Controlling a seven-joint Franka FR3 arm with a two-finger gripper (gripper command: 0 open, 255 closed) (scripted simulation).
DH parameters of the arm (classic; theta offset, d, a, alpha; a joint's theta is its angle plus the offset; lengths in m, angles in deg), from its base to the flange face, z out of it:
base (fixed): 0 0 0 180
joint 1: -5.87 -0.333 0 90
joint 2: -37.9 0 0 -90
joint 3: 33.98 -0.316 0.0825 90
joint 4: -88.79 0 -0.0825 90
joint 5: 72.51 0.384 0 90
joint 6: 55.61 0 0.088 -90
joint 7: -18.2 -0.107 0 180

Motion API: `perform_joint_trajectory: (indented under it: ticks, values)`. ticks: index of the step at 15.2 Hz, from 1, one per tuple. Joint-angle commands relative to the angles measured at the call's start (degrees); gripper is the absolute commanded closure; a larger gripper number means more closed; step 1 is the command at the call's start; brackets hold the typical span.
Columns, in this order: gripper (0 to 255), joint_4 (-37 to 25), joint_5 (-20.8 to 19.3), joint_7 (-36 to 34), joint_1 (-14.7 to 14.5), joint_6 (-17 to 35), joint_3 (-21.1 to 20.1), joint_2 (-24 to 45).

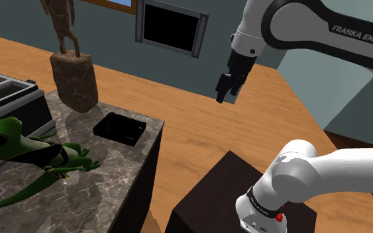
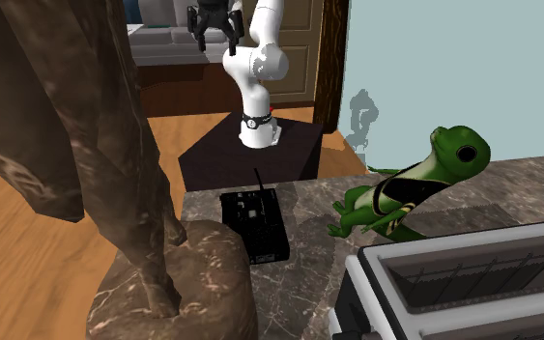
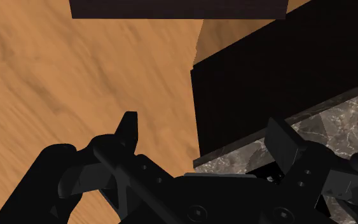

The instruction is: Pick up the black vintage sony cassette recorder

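Observation:
The black cassette recorder (image 1: pixel 120 128) lies flat near the corner of a marble counter (image 1: pixel 105 169). In the second exterior view the recorder (image 2: pixel 255 224) shows a thin aerial sticking up toward the arm. My gripper (image 1: pixel 222 94) hangs in the air over the wooden floor, well off to the shoulder view's right of the recorder and higher than it. Seen from across the counter, the gripper (image 2: pixel 215 41) is far behind the recorder. Its fingers (image 3: pixel 128 127) stand apart with nothing between them, and the gripper (image 3: pixel 206 137) looks down past the counter's edge (image 3: pixel 346 118).
A tall brown statue (image 1: pixel 74 79) stands on the counter behind the recorder. A green frog figure (image 1: pixel 19 149) and a toaster (image 1: pixel 6 99) sit further along the counter. The dark stand (image 1: pixel 221 188) is beside the counter. Wooden floor (image 1: pixel 198 126) lies between them.

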Motion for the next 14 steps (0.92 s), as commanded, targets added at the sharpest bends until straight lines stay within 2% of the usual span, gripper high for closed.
perform_joint_trajectory:
  ticks: [1,7,14]
  values:
    - [0,0.0,0.0,0.0,0.0,0.0,0.0,0.0]
    - [0,-2.8,2.3,2.6,-2.1,8.7,-0.4,11.6]
    - [0,-9.2,5.0,5.9,-4.5,16.3,-1.3,25.9]
